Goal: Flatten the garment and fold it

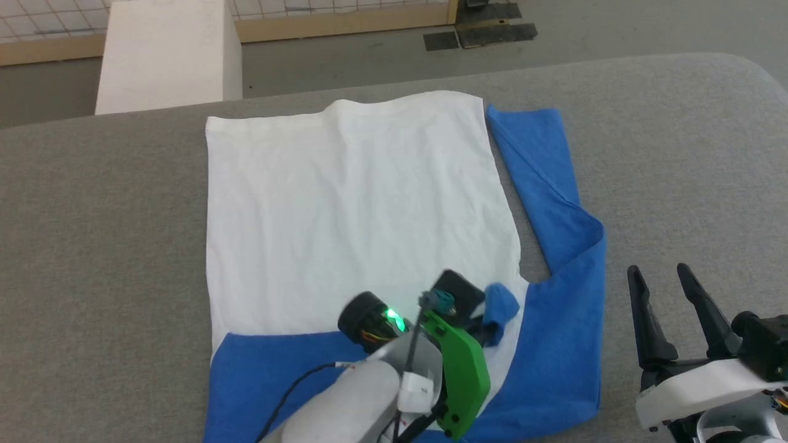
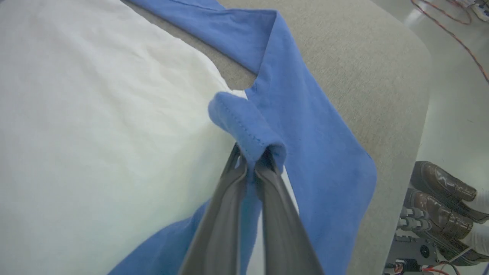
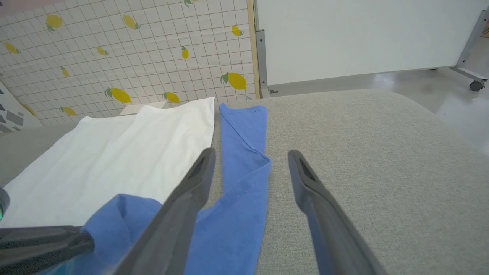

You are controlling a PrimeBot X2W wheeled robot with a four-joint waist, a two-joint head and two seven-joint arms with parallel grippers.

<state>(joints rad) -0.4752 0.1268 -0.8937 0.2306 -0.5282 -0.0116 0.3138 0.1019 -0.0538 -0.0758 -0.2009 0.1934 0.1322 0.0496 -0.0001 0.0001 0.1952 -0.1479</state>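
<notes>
a grey fabric-covered table (image 1: pixel 92 246) with rounded corners stands on a smooth grey floor (image 1: pixel 345 58) that shines with reflected light. a white block (image 1: pixel 166 55) stands behind it. the wall (image 3: pixel 133 57) is white tile with yellow lemons, with a wooden skirting (image 1: pixel 345 24) below. dark mats (image 1: pixel 480 34) lie on the floor. a white panel (image 3: pixel 363 34) sits in a wheeled metal frame. brown shoes (image 2: pixel 439 198) and a red cable (image 2: pixel 458 34) show beside the table.

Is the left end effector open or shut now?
Shut. In the left wrist view the left end effector pinches a raised blue fold of the shirt, with no gap at the tips.
</notes>
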